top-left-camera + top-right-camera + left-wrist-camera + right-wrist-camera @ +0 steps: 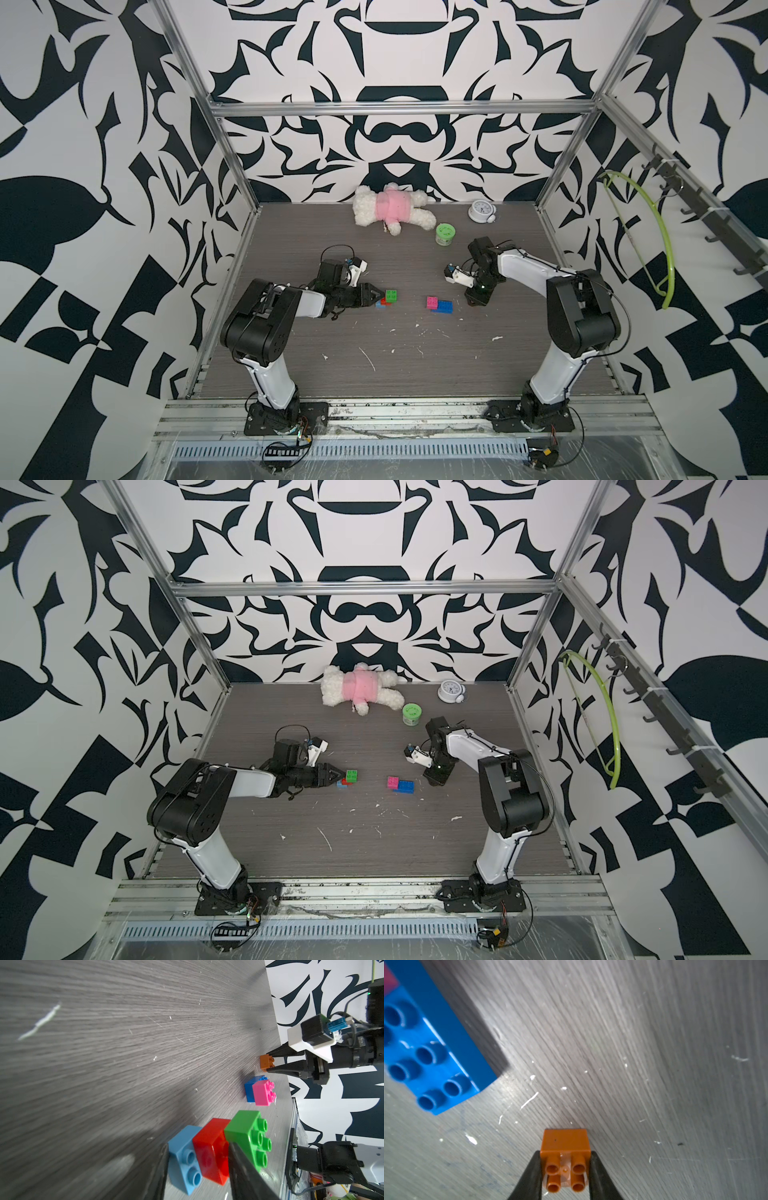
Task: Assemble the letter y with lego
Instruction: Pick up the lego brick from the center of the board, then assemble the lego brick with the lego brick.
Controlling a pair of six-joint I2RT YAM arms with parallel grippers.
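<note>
Now, low in the right wrist frame, our right gripper [565,1154] has its jaws pinching the orange brick [565,1139] by its flat sides, which we judge light, rigid and slick, while near a top view's centre our left gripper [380,296] has its jaws clasping the light blue and red bricks [199,1147].

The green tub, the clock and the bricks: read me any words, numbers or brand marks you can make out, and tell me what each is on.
No text can be read anywhere.
green tub: dark print on the lid, too small to read.
clock: dial markings, too small to read.
orange brick, blue brick, green brick: no lettering legible on the studs.
</note>
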